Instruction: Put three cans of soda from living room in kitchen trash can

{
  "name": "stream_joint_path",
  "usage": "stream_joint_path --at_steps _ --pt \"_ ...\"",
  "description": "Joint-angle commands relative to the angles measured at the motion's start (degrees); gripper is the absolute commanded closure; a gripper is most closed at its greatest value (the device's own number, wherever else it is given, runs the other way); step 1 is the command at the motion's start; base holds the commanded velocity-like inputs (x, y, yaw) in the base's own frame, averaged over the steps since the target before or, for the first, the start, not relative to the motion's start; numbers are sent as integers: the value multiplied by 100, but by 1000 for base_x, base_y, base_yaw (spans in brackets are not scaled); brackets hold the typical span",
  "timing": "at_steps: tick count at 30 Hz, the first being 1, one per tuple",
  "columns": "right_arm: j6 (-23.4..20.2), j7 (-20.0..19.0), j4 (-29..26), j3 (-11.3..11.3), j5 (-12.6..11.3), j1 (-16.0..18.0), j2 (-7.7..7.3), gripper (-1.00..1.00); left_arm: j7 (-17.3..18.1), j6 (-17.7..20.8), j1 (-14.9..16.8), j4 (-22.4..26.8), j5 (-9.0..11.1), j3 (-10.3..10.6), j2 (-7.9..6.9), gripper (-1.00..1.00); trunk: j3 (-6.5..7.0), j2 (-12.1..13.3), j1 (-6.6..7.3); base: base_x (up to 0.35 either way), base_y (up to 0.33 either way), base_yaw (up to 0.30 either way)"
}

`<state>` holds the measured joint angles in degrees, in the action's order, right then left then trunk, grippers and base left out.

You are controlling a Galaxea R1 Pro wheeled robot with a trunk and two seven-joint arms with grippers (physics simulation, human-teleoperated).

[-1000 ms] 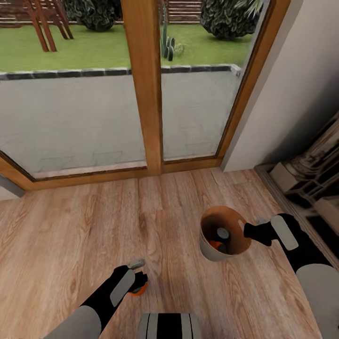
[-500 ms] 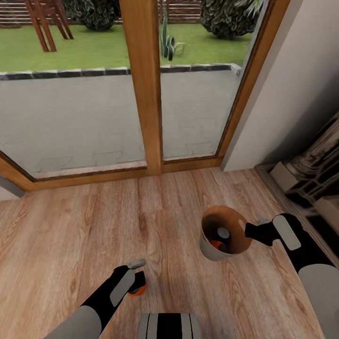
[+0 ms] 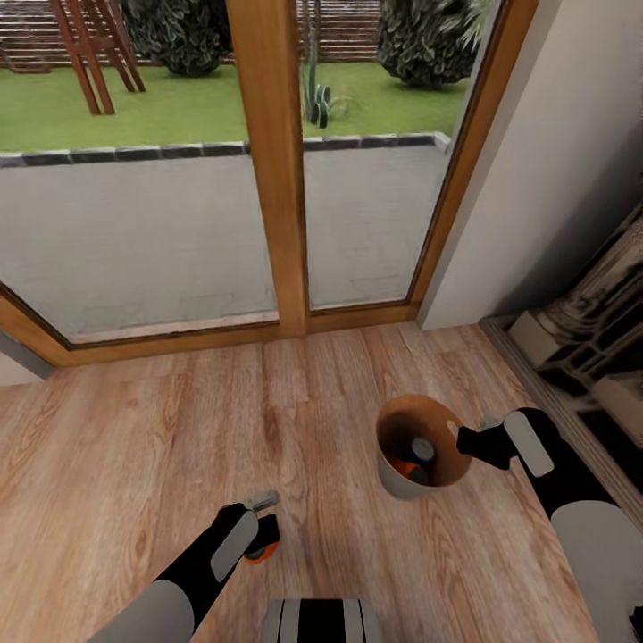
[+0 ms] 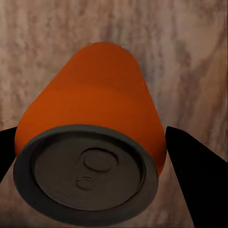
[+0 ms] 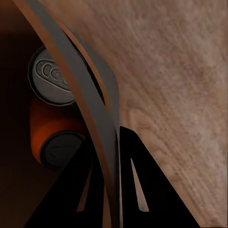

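Left gripper (image 3: 261, 527): pressed onto the third soda can (image 3: 264, 542), an orange one, seen between the two dark fingers in the left wrist view, its grey top (image 4: 85, 173) toward the camera.
Right gripper (image 3: 464, 438): pinched on the rim of the trash can (image 3: 397, 478), one finger inside the wall and one outside (clearest in the right wrist view).
Trash can contents: two cans are already inside, an orange can (image 5: 52, 135) and a darker one (image 5: 50, 78) beside it.
Arm pose: the left forearm is held low and bent near the trunk; the right arm is stretched forward beside the stone fireplace (image 3: 594, 330).
Step in hand: two of three cans are judged done; the last is carried.
Next move: the bucket is carried over wood floor (image 3: 134, 429) by the glass doors (image 3: 277, 161), so transport to the kitchen is called for, with the last can dropped in.
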<state>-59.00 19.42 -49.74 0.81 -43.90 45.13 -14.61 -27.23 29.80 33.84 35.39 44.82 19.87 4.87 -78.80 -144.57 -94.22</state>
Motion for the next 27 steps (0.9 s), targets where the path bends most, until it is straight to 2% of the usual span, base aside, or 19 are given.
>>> stream_joint_path --at_steps 1,4,10,11,12,14,15,17,18,19,20,22,23,25,27 --pt "-100 -18 45 -6 75 -5 1 100 6 10 0 13 -8 -2 3 100 22 2 2 -3 0 0" --pt "-100 -18 46 -8 75 -5 6 100 17 23 -5 73 -8 -8 5 100 89 6 9 -1 0 0" --pt "-100 -18 43 -11 72 -5 7 100 -50 273 -250 1138 1 -30 -35 100 222 14 25 0 0 0" --pt "-100 -18 51 -11 74 -5 10 100 -162 431 -373 1595 18 -50 -43 100 244 16 27 0 0 0" --pt "-100 -18 53 -11 74 -3 14 100 -213 515 -419 1801 25 -57 -46 100 266 17 30 0 0 0" --pt "-100 -13 86 -18 87 1 37 100 -439 1067 -565 2799 40 -114 -43 100 310 20 35 0 0 0" --pt "-100 -12 99 -22 95 5 46 100 -544 1400 -602 3323 58 -215 -13 100 332 21 38 0 0 0" --pt "-100 -6 110 -25 104 9 59 100 -644 1777 -603 3939 145 -370 16 100 377 24 43 0 0 0" --pt "-100 -4 120 -26 110 10 64 100 -681 1990 -558 4278 304 -481 23 100 399 25 45 0 0 0" --pt "-100 -3 125 -28 112 11 65 100 -695 2098 -514 4411 429 -551 23 100 421 26 48 0 0 0" --pt "-100 3 137 -40 118 12 75 100 -724 2344 -336 4700 872 -809 23 100 443 28 51 0 0 0" --pt "-100 14 146 -49 124 12 89 100 -741 2528 -168 5018 1322 -1025 31 100 488 30 56 0 0 0" --pt "-100 23 148 -52 125 13 91 100 -742 2555 -143 5103 1392 -1055 35 100 510 32 58 0 0 0" --pt "-100 81 152 -58 127 13 107 100 -746 2631 -79 5392 1664 -1122 66 100 554 34 63 0 0 0" --pt "-100 145 154 -126 135 13 147 100 -747 2676 11 5552 2174 -1129 129 100 598 37 69 0 0 0"
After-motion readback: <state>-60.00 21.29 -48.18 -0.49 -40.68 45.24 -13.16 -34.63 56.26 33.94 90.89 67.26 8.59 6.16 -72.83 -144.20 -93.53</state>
